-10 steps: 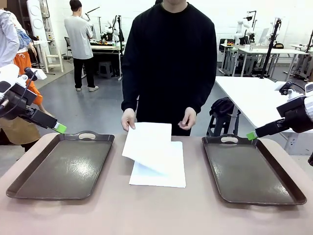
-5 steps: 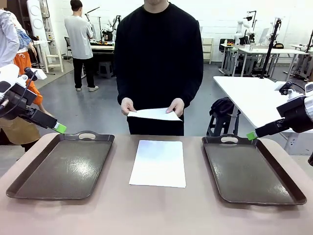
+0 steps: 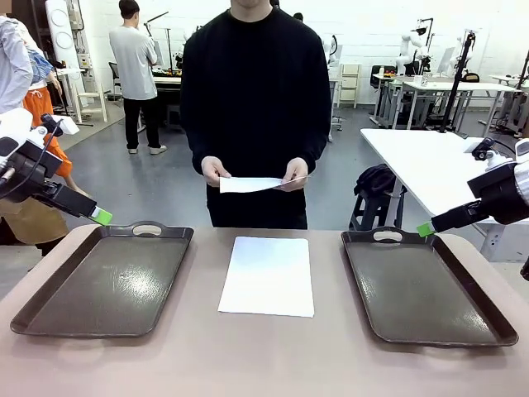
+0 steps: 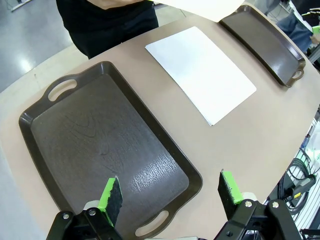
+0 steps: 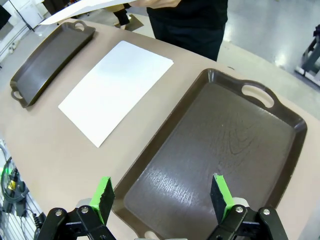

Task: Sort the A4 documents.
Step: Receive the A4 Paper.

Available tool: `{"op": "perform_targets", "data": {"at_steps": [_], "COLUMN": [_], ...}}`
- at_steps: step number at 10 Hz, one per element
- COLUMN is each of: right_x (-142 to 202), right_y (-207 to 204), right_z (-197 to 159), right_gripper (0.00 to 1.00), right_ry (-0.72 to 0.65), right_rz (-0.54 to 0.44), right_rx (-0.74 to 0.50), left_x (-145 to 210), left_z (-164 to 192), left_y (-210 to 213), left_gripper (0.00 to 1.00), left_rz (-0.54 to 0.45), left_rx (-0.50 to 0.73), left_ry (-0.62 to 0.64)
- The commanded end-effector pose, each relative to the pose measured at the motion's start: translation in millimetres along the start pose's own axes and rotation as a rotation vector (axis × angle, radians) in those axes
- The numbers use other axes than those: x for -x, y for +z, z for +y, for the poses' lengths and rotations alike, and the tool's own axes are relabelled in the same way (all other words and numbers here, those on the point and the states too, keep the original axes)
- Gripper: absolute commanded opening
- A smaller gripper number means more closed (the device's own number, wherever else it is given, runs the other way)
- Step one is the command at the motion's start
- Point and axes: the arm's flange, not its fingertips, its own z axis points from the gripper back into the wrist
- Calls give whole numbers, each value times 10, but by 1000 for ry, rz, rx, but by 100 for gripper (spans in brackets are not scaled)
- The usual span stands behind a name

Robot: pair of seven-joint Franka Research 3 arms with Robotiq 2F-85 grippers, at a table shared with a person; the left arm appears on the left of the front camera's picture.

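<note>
Left pincer (image 4: 170, 190), jaws wide, aloft near tray (image 4: 90, 135).

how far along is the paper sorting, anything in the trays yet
Done: nothing yet; the left tray and the right tray are both bare. In hand: the person holds one sheet up at the far side of the table, while the left gripper and the right gripper hang open, gripping nothing. Left: that sheet and the paper lying between the trays.
</note>
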Motion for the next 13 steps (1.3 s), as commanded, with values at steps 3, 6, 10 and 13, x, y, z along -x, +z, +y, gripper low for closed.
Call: {"op": "perform_targets", "data": {"at_steps": [3, 6, 10, 13], "right_x": [14, 14, 14, 14], "right_y": [-34, -34, -34, -34], "right_z": [-28, -28, -28, -28], "right_gripper": [100, 100, 100, 100], "right_ry": [-3, -3, -3, -3], "right_rz": [-4, -4, -4, -4], "right_rx": [-12, -12, -12, -12], "left_x": [1, 1, 1, 1], "left_z": [6, 6, 6, 6], "left_y": [-3, -3, -3, -3], "left_gripper": [100, 100, 100, 100], "left_rz": [-3, -3, -3, -3], "left_rx": [4, 4, 4, 4], "left_ry": [2, 2, 2, 2]}}
